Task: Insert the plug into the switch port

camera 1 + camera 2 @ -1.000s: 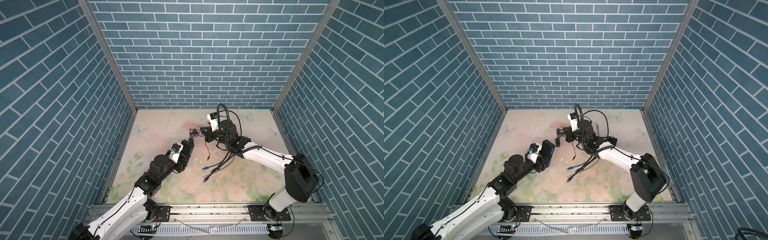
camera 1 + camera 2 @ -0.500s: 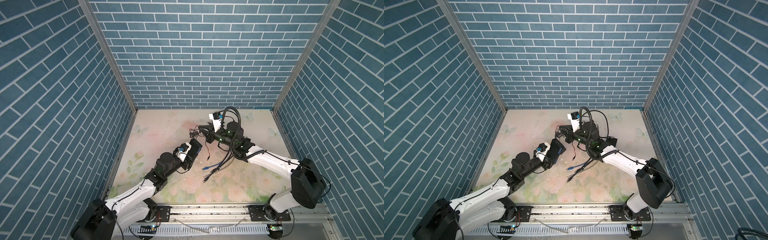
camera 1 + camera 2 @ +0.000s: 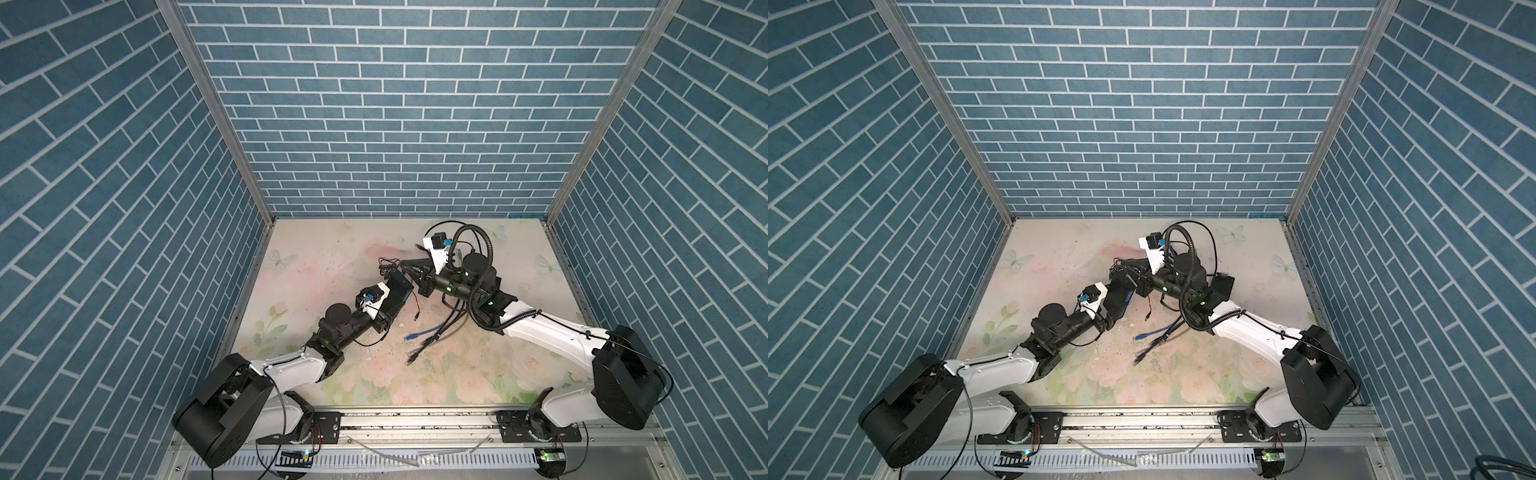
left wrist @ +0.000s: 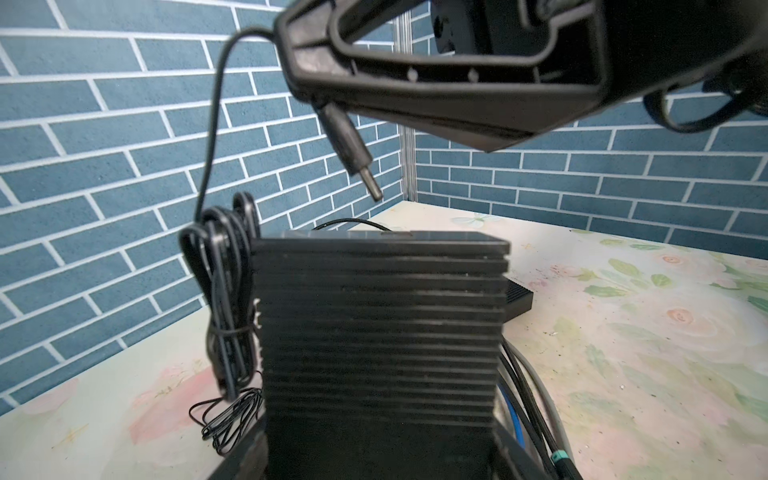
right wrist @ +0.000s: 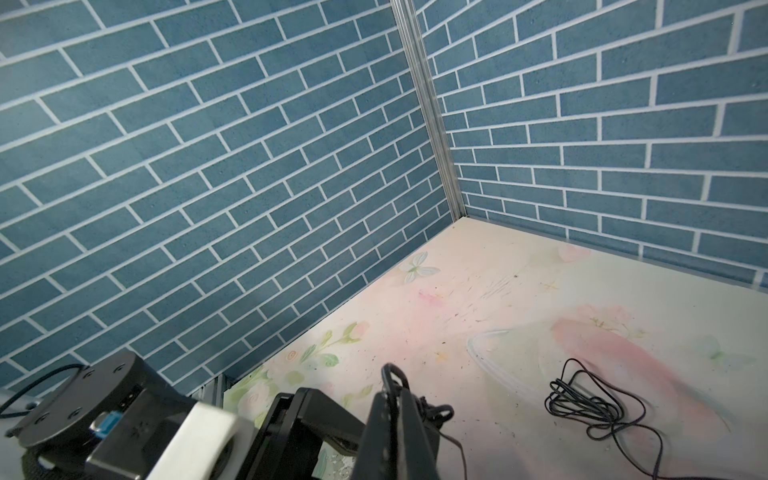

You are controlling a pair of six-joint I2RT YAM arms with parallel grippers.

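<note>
The switch point(image 4: 380, 332) is a ribbed black box, held tilted off the table by my left gripper point(image 4: 378, 457), whose fingers point(image 4: 513, 453) clamp its sides. In both top views the switch point(image 3: 397, 291) point(image 3: 1119, 296) sits mid-table. My right gripper point(image 3: 409, 266) point(image 5: 390, 376) is shut on the plug point(image 4: 348, 143), a black barrel plug that sticks out beneath its fingers point(image 4: 436, 83). The plug's tip hangs just above the switch's upper end without touching it. Its thin black cord drops into a tied bundle point(image 4: 224, 286) beside the switch. I cannot make out the port.
Blue, black and grey network cables point(image 3: 432, 332) point(image 3: 1158, 332) lie on the floral table in front of the right arm. A loose coil of thin black cord point(image 5: 590, 399) lies on the table. A flat black block point(image 4: 519, 299) rests behind the switch. Brick walls enclose three sides.
My left arm has carried the switch to the right and farther back, up to the right gripper. The right gripper's fingers have stayed nearly in place, still shut.
</note>
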